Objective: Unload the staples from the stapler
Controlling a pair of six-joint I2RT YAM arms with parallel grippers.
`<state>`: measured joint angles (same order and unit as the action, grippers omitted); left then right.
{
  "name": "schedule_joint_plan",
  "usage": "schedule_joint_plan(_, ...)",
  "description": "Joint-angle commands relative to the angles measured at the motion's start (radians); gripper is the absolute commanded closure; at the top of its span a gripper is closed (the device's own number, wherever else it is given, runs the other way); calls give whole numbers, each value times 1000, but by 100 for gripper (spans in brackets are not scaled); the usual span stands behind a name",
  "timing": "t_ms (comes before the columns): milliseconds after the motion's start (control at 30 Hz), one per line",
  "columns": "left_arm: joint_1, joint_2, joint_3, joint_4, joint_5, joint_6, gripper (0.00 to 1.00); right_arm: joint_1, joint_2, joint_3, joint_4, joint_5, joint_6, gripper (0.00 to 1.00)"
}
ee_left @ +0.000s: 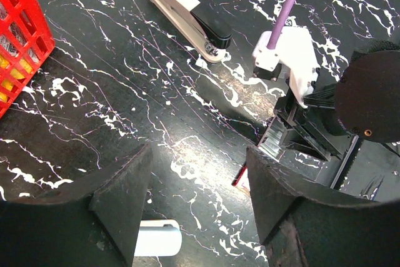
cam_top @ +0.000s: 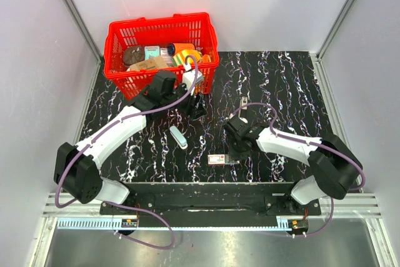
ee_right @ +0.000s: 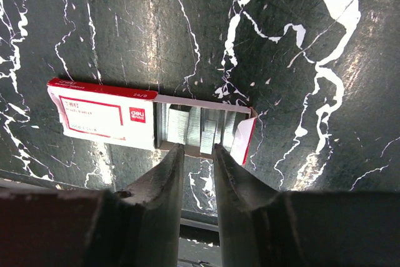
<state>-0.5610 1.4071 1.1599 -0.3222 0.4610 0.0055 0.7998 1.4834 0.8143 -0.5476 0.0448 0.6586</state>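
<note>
The stapler (ee_left: pixel 187 17), white-grey with a black nose, lies shut on the black marbled table, also seen as the stapler (cam_top: pixel 242 105) behind my right arm. A red and white staple box (ee_right: pixel 103 114) lies slid open, strips of staples (ee_right: pixel 187 126) showing in its tray. My right gripper (ee_right: pixel 197 147) hangs right over the tray's near edge, fingers a narrow gap apart with nothing between them. In the top view the right gripper (cam_top: pixel 236 148) is beside the staple box (cam_top: pixel 219 159). My left gripper (ee_left: pixel 197 217) hovers open and empty over bare table, and shows as the left gripper (cam_top: pixel 197 109) near the basket.
A red basket (cam_top: pixel 119 79) full of items stands at the back left, its wall (ee_left: pixel 22 42) close to my left gripper. A long, pale blue-white thing with rounded ends lies on the table by the left fingers. White walls enclose the table on three sides.
</note>
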Motion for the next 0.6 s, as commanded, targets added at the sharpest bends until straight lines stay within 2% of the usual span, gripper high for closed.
schedule_joint_plan(0, -7, -39, 7, 15, -19, 19, 34, 12, -31, 55, -14, 41, -14, 69)
schedule_joint_plan(567, -20, -31, -8, 15, -50, 57, 34, 12, -41, 71, -41, 67, -25, 73)
